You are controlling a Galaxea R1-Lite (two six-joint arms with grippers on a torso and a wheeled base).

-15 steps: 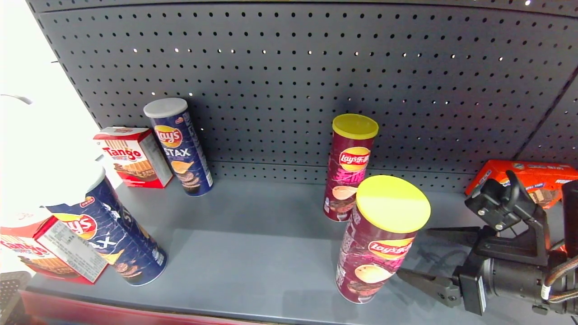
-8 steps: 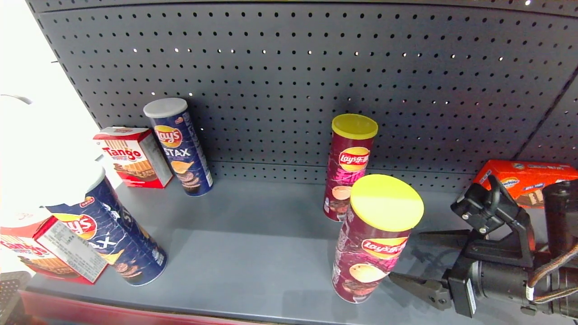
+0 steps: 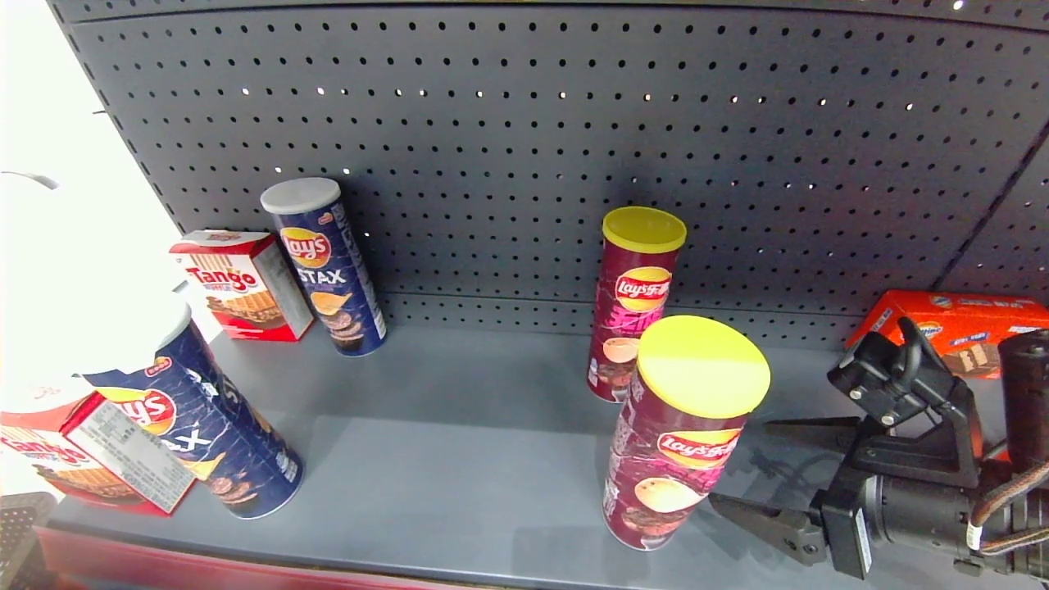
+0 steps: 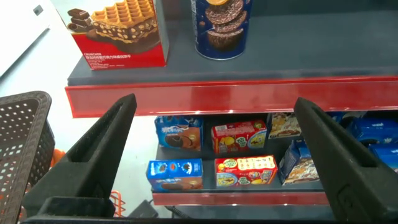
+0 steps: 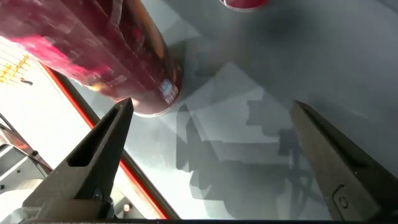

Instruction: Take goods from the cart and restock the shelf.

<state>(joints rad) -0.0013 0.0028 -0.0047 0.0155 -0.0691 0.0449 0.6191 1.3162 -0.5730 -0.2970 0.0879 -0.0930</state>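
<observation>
Right tool point(image 3: 747, 463): fingers spread wide, holding nothing. The maroon chip canister point(image 3: 676, 442) with a yellow lid stands upright on the grey shelf point(image 3: 459, 442), just beside one fingertip. Its label carries a round red-and-yellow logo above a chip picture. Left tool point(image 4: 214, 149): wide open, empty, below the shelf's red front strip point(image 4: 236, 93). A perforated back panel point(image 3: 524, 123) lies beyond the right tool.

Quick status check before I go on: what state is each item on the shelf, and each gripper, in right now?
front maroon can: upright, yellow lid on, not gripped.
rear maroon can: upright, lid on.
back blue can: upright, grey lid on.
front blue can: upright.
back wafer box: upright, closed.
front wafer box: upright.
orange box: lying flat.
right gripper: open, empty, beside the front maroon can.
left gripper: open, empty.
</observation>
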